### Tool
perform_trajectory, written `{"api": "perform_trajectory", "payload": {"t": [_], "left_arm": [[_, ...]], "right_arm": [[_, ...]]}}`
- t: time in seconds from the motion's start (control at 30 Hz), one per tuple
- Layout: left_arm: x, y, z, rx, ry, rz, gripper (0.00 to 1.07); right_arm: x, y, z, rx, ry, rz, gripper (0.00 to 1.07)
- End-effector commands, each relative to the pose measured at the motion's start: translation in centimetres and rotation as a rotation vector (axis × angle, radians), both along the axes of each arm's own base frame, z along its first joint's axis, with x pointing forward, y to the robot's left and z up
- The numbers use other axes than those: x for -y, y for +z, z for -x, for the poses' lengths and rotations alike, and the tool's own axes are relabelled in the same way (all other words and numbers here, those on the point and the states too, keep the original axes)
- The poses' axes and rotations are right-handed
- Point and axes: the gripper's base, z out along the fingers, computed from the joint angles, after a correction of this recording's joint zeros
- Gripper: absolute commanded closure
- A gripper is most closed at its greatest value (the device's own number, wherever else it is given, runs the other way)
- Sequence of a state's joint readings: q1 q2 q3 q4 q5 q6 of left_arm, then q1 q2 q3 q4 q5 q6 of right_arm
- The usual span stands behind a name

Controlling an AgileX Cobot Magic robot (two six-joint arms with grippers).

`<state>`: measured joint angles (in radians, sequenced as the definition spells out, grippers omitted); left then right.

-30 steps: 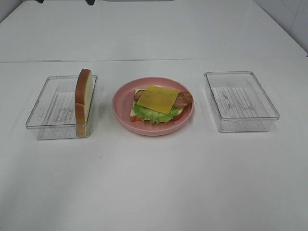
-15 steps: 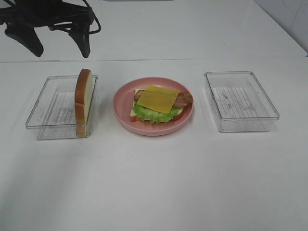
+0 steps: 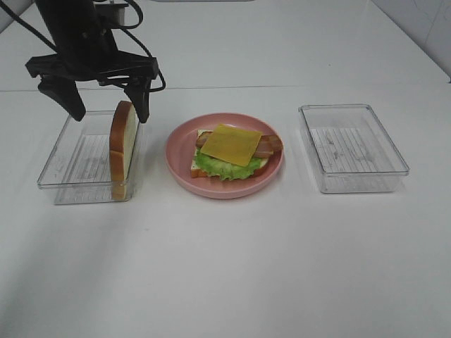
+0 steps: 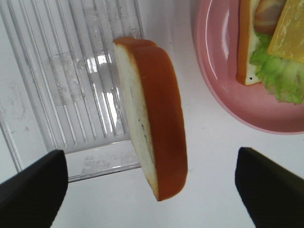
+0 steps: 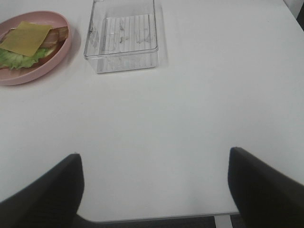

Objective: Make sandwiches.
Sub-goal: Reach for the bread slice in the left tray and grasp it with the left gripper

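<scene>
Clear plastic walls hem the upright bread slice point(image 3: 122, 149), which stands on edge against the right wall of the left tray point(image 3: 70, 163), its long axis running front to back and its crust edge up. The left tool point(image 3: 106, 104) hangs wide open above it, fingers either side, touching nothing. Bare white tabletop point(image 3: 232, 267) surrounds the plate point(image 3: 176, 158) carrying the half-built sandwich point(image 3: 232, 151); the right tool point(image 5: 154, 190) is open over the tabletop near the right tray point(image 5: 121, 40).

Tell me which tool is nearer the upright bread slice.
Left. The left tool hangs open just above the bread slice; the right tool is far off, past the pink plate.
</scene>
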<state>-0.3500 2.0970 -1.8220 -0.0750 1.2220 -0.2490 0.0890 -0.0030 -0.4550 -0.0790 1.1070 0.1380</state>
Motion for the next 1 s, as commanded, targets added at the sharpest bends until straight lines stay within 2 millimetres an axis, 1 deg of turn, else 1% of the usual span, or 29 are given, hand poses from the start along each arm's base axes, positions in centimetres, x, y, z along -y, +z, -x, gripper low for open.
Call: {"api": "perform_trajectory", "payload": {"t": [0.03,0.07,0.1,0.13,0.3,0.43,0.53,0.6,0.7,0.73,0.87,0.9,0.93,0.97,1.0], "left_arm": [[0.3,-0.8,0.2,-0.044,-0.004,-0.001,0.20],[0.4,-1.4,0.0,-0.056,-0.004,-0.006,0.20],[0.4,-1.4,0.0,-0.056,-0.004,-0.006,0.20],[0.4,-2.1,-0.1,-0.074,-0.005,-0.015,0.20],[0.3,-2.6,-0.2,-0.078,-0.008,-0.034,0.20],[-0.4,-2.7,-0.5,-0.060,-0.004,-0.071,0.20],[-0.5,-2.7,-0.6,-0.058,-0.005,-0.075,0.20],[-0.8,-3.2,-0.8,-0.067,0.001,-0.083,0.20],[-0.8,-3.5,-0.8,-0.077,0.002,-0.086,0.20],[-0.9,-3.9,-0.9,-0.084,-0.001,-0.096,0.20],[-1.0,-3.9,-1.0,-0.078,0.001,-0.096,0.20],[-0.9,-3.9,-1.0,-0.071,0.001,-0.094,0.20],[-0.9,-3.9,-1.1,-0.070,0.001,-0.095,0.24],[-0.9,-3.9,-1.1,-0.070,0.001,-0.095,0.24],[-0.9,-3.9,-1.1,-0.069,0.001,-0.095,0.26]], "right_arm": [[0.1,0.0,0.3,0.035,0.001,-0.001,0.27],[0.1,0.0,0.3,0.035,0.001,-0.001,0.27],[0.1,0.0,0.3,0.035,0.001,-0.001,0.27],[0.1,0.0,0.3,0.035,0.001,-0.001,0.27],[0.0,0.0,0.3,0.035,0.002,-0.002,0.27],[0.1,0.0,0.3,0.035,0.001,-0.001,0.27],[0.1,0.0,0.3,0.035,0.001,-0.001,0.27],[0.1,0.0,0.3,0.035,0.001,-0.001,0.27],[0.1,0.0,0.3,0.035,0.001,-0.001,0.27],[0.1,0.0,0.3,0.035,0.001,-0.001,0.27],[0.1,0.0,0.3,0.035,0.001,-0.001,0.27],[0.1,0.0,0.3,0.035,0.001,-0.001,0.27],[0.1,0.0,0.3,0.035,0.001,-0.001,0.27],[0.1,0.0,0.3,0.035,0.001,-0.001,0.27],[0.1,0.0,0.3,0.035,0.001,-0.001,0.27]]}}
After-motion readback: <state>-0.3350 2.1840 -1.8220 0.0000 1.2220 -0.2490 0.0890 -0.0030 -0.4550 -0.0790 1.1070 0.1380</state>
